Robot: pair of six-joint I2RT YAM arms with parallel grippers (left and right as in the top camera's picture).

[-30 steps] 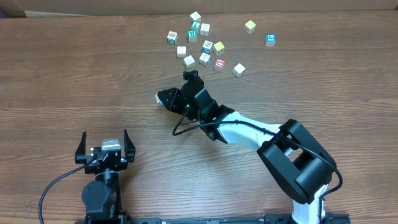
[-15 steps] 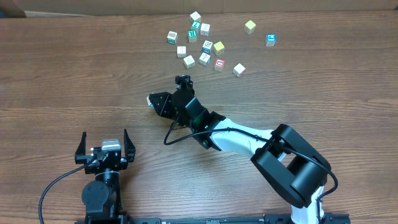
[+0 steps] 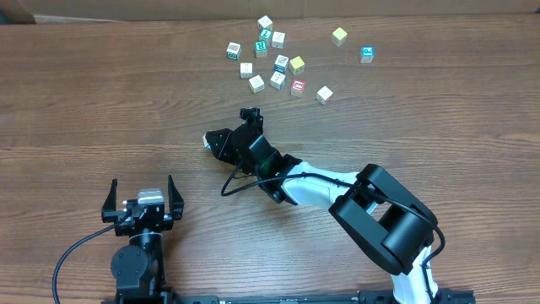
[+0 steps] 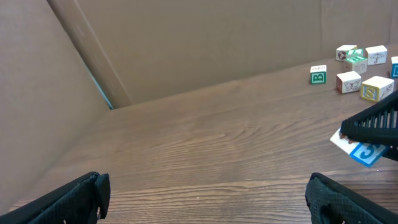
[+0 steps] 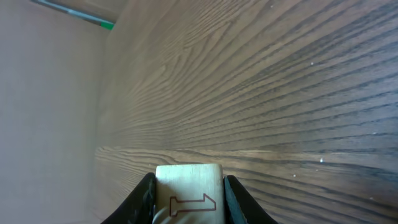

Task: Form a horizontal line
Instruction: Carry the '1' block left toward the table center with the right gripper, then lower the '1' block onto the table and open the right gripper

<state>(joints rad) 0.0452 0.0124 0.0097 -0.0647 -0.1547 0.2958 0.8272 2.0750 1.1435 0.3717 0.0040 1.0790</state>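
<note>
1. The right jaws are clamped on a small pale wooden cube with a blue mark [image 3: 207, 141], with one black finger on each of two opposite sides. In the right wrist view the cube [image 5: 188, 186] is wedged between them, with an outlined mark on its near face.
2. This cube is left of the middle of the brown wood-grain surface [image 3: 84, 101], well apart from every other cube. In the left wrist view it hangs tilted [image 4: 360, 148] and low over the wood. It does not touch the wood.
3. The black-and-white right arm [image 3: 325, 184] reaches to it from the near right corner.
4. The other small letter cubes lie in a loose scatter at the far side, at mixed angles and not lined up. Among them are a red-marked cube [image 3: 298, 86], a blue-marked cube [image 3: 367, 54] off to the right, a plain yellow cube [image 3: 297, 63] and a green-marked cube [image 3: 234, 51].
5. The left jaws stand wide apart and hold nothing. The black left arm [image 3: 139, 253] sits at the near left edge of the surface.
</note>
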